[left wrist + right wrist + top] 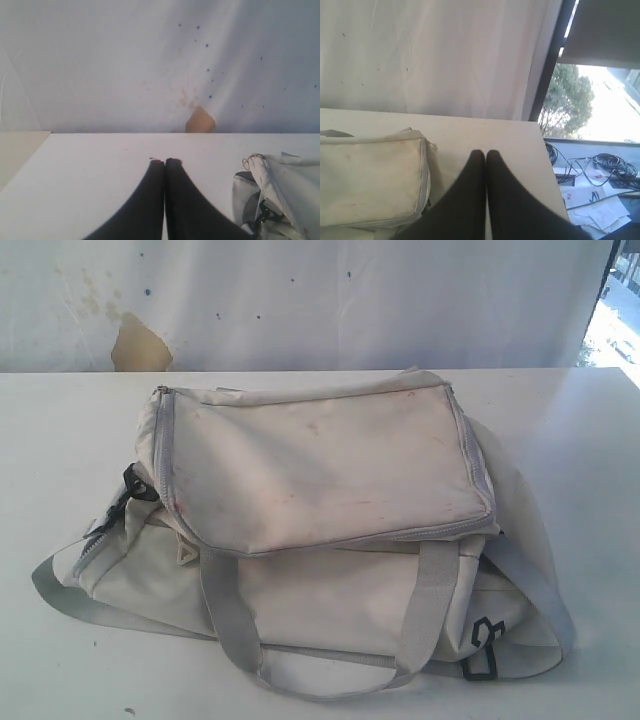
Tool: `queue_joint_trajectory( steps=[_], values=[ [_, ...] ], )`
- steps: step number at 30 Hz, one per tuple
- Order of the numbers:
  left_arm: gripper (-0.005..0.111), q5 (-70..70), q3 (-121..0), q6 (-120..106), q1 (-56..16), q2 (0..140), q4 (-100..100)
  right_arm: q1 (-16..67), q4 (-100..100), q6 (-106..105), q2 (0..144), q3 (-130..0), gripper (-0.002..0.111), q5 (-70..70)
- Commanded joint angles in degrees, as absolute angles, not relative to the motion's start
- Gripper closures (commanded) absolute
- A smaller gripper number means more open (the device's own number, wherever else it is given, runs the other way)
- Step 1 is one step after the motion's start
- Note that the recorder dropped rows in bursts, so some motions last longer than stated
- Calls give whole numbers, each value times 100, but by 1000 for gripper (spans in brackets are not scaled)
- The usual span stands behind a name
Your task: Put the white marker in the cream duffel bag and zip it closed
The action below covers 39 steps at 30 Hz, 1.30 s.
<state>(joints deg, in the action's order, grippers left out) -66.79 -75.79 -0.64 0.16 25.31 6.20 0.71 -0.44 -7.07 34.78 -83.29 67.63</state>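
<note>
Bag [320,480]: lying mid-frame on bench [60,420]
Marker: not showing anywhere
Jaws: both pressing together, gripping nothing
Advice: probably locating marker first

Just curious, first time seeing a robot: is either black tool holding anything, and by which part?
Nothing is held. The left tool and right tool are both shut on empty air, clear of the bag.

You've got 1 cream duffel bag [320,470] on 1 table [60,420]. Bag w/ 1 grey handle loop [228,615] at front & 2 black clips: left-end clip [137,483], front-right clip [480,665]. 2 grippers: left gripper [165,161] off bag's left end, right gripper [485,152] off its right.
</note>
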Motion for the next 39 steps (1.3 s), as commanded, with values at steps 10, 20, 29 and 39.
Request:
queue_joint_trajectory(
  steps=[10, 20, 29, 39],
  values=[
    [107, -6508, -6865, 433, -70, 404, 632, 35, -306, -772, 489, -7095, 108, 6996],
    [107, -6737, -6452, 433, -70, 0, 775, 46, -456, -723, 0, -6695, 108, 6996],
    [107, -6046, -5860, 451, -70, 0, 789, 54, -447, -723, 0, -5856, 108, 6762],
    [107, -2675, -2615, 451, -70, 0, 783, 54, -447, -708, 0, -3447, 108, 4126]
  ],
)
